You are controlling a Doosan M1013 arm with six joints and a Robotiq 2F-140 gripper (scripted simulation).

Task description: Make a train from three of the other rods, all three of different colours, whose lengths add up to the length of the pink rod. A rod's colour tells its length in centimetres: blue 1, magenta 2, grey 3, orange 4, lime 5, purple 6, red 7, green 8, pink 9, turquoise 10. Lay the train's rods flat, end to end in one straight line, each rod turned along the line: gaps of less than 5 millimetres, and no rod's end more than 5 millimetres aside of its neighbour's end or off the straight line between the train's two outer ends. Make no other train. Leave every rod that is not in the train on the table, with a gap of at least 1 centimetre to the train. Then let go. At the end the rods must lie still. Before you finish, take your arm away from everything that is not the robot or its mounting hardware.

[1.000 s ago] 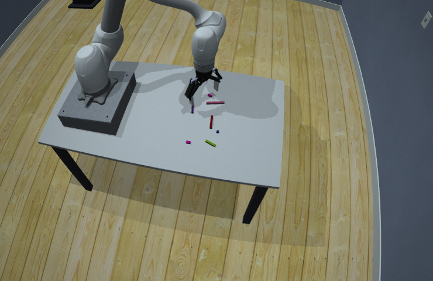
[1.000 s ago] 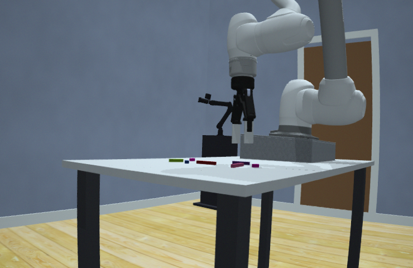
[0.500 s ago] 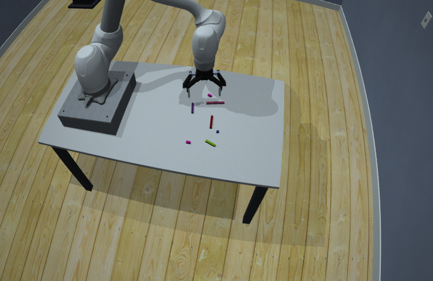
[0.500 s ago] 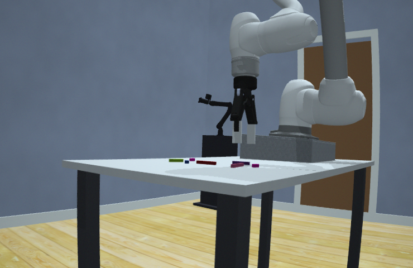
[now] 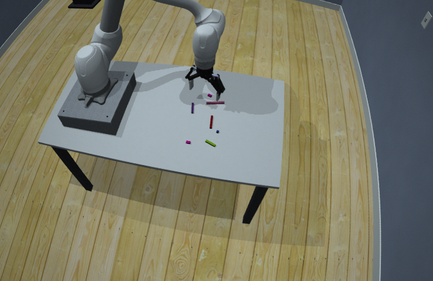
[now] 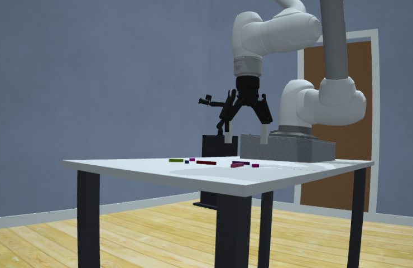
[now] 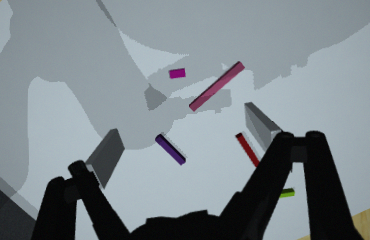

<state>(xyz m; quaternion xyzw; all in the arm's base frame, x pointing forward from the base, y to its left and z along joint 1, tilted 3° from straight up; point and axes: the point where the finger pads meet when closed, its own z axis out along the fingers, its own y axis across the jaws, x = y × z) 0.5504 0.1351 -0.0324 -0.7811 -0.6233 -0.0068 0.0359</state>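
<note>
My gripper (image 5: 204,89) hangs open and empty above the table, over the far group of rods; it also shows in the side view (image 6: 245,138) and the wrist view (image 7: 185,137). The pink rod (image 5: 215,102) lies flat just below it, seen too in the wrist view (image 7: 216,86). A magenta rod (image 5: 209,95) (image 7: 177,73) lies beside the pink one. A purple rod (image 5: 192,107) (image 7: 170,149) lies to the left. A red rod (image 5: 210,121) (image 7: 247,149) lies nearer the middle. A blue rod (image 5: 217,131), a lime rod (image 5: 210,143) and a second magenta rod (image 5: 188,141) lie toward the front.
The arm's grey base block (image 5: 98,102) stands on the table's left end. The table's front edge (image 5: 157,165) runs below the lime rod.
</note>
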